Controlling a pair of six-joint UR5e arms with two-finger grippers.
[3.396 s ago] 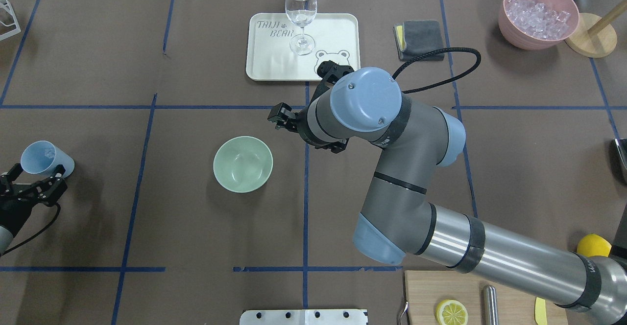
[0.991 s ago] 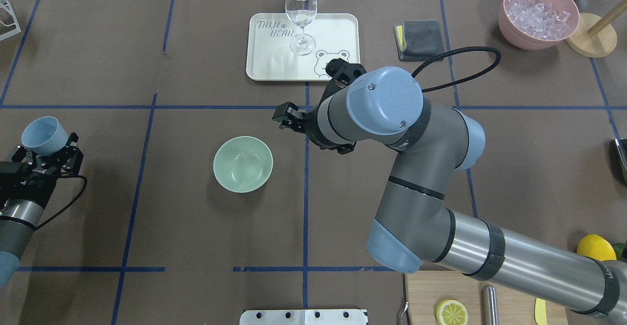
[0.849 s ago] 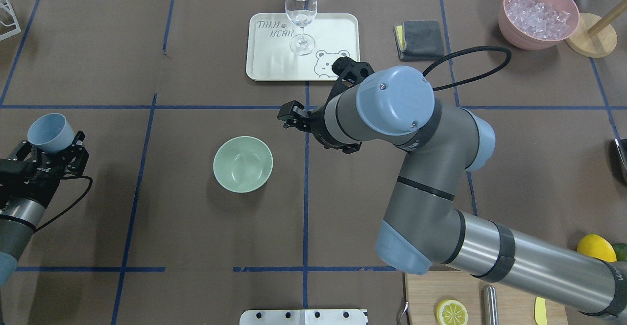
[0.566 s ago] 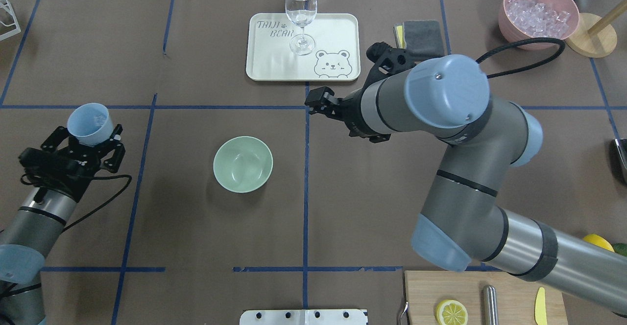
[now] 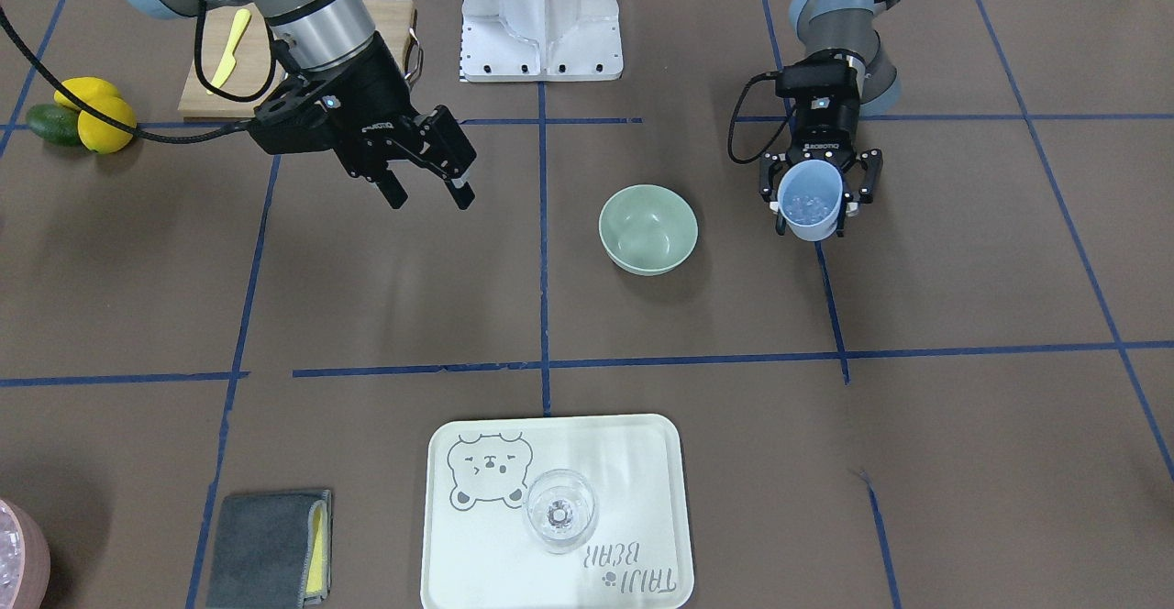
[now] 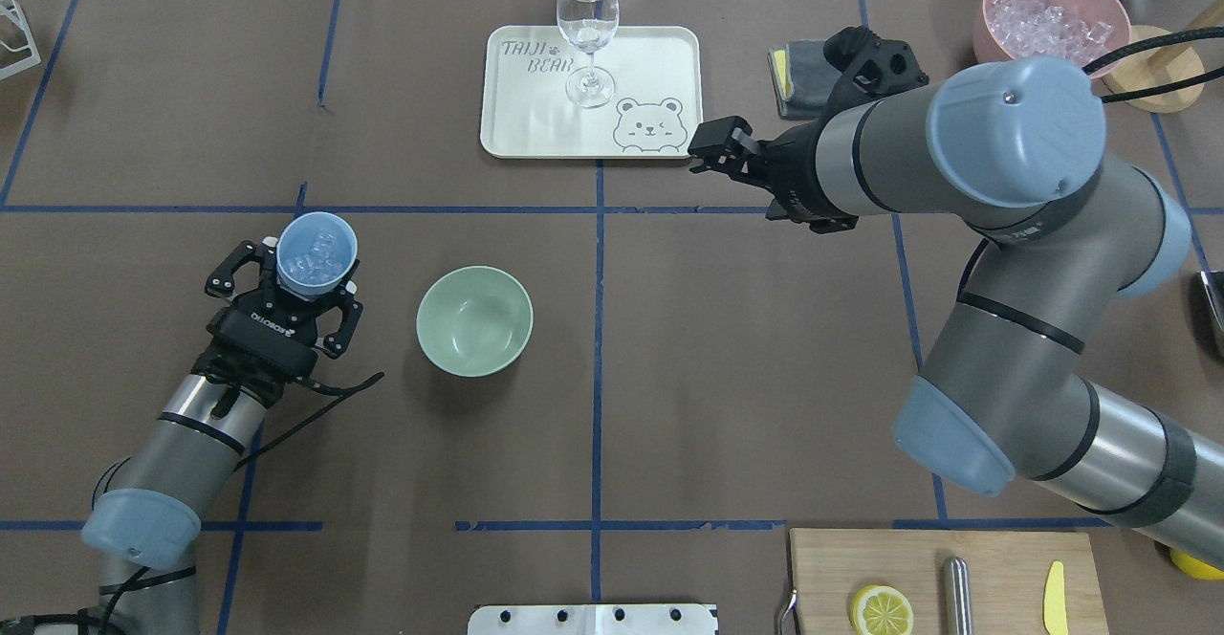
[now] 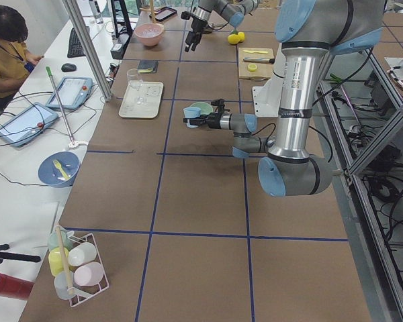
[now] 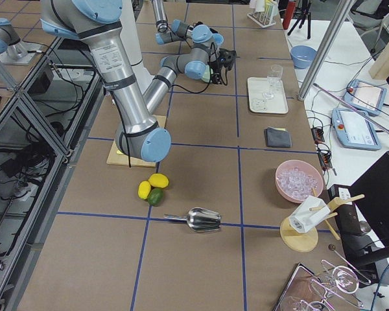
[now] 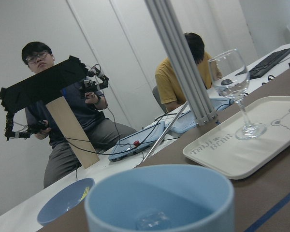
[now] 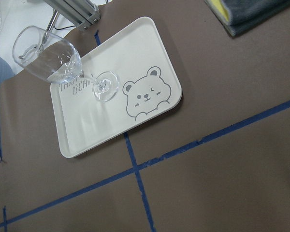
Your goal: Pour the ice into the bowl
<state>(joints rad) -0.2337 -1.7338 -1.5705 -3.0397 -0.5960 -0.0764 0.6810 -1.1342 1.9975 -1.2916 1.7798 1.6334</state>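
The pale sage-green bowl (image 6: pixel 474 320) stands upright on the brown table, left of centre; it also shows in the front view (image 5: pixel 647 228). My left gripper (image 6: pixel 304 281) is shut on a light blue cup (image 6: pixel 316 252) and holds it upright above the table, just left of the bowl. Small clear ice cubes (image 6: pixel 314 258) lie in the cup; they also show in the front view (image 5: pixel 807 205) and the left wrist view (image 9: pixel 152 220). My right gripper (image 6: pixel 712 142) is open and empty, near the tray's front right corner, away from the bowl.
A white bear tray (image 6: pixel 535 119) with a wine glass (image 6: pixel 588 32) stands at the back centre. A grey cloth (image 6: pixel 813 76) and a pink container of ice (image 6: pixel 1050 28) are back right. A cutting board (image 6: pixel 937 582) with a lemon slice lies front right.
My left gripper has carried the blue cup from the far left edge rightward to beside the bowl. My right arm has swung back and right, away from the bowl.
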